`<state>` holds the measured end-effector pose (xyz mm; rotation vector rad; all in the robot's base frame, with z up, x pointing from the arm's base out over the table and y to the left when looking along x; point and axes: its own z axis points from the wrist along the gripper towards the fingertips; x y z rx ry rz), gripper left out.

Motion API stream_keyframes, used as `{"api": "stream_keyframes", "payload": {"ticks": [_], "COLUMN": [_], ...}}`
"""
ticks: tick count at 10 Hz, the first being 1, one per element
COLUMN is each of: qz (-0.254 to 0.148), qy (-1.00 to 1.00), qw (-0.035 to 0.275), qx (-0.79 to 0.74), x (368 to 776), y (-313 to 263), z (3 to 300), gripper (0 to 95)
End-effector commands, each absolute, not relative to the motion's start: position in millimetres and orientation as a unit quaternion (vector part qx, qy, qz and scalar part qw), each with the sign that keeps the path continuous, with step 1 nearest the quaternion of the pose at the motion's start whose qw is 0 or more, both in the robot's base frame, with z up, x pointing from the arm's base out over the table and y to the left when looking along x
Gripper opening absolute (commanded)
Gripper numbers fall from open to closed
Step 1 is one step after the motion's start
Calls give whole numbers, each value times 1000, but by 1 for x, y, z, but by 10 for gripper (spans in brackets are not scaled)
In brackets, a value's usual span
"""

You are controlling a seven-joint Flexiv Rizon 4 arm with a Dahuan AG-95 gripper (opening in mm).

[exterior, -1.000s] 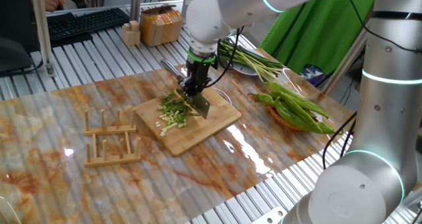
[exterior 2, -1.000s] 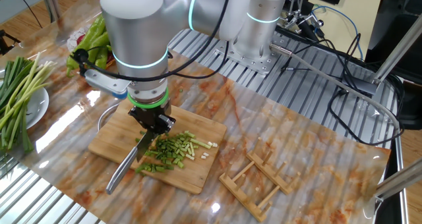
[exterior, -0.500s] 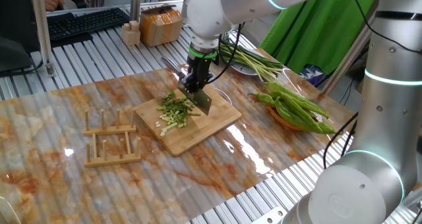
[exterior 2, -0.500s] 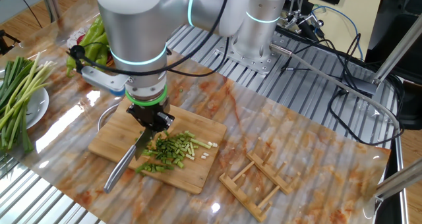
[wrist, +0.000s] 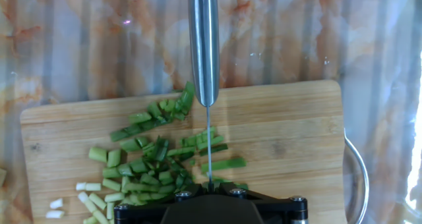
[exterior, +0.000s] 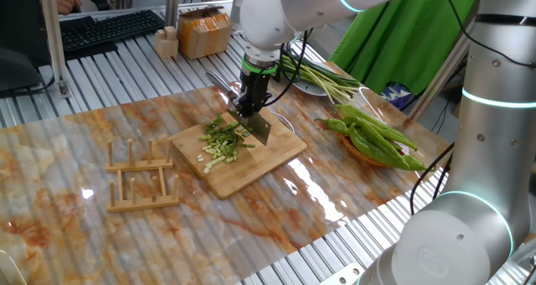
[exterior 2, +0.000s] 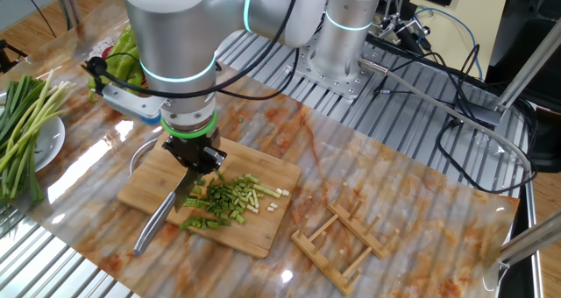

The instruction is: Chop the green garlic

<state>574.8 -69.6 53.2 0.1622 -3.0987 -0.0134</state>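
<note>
The green garlic (exterior: 222, 142) lies chopped into short bits in a loose pile on the wooden cutting board (exterior: 280, 155). My gripper (exterior: 249, 111) is shut on a knife (exterior: 259, 132), held edge-down just above the pile's right side. In the other fixed view the gripper (exterior 2: 195, 158) holds the knife (exterior 2: 180, 195) over the garlic (exterior 2: 228, 200) on the board (exterior 2: 263, 171), its steel handle slanting down to the left. In the hand view the knife (wrist: 204, 46) runs straight away from the gripper (wrist: 208, 188). There the garlic (wrist: 142, 168) lies mostly left of the blade on the board (wrist: 290, 138).
A wooden rack (exterior: 141, 178) lies left of the board. Green peppers (exterior: 377, 138) sit in a dish at the right. Long uncut stalks (exterior: 322, 77) lie on a plate behind the board. A metal rim (wrist: 356, 174) shows under the board's edge.
The gripper and knife have risen a little and shifted slightly across the board. The garlic pile looks unchanged.
</note>
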Motion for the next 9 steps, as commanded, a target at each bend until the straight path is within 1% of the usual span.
{"api": "stream_keyframes", "payload": {"ticks": [1,5,9], "qz": [-5,-7,-6], "qy": [-998,-999,-999], "qw": [18,8,6], "qx": [52,52,51], "x": [574,574,579], "y": [-70,-69,-66], "z": [50,29,28], "gripper": [0,0,0]}}
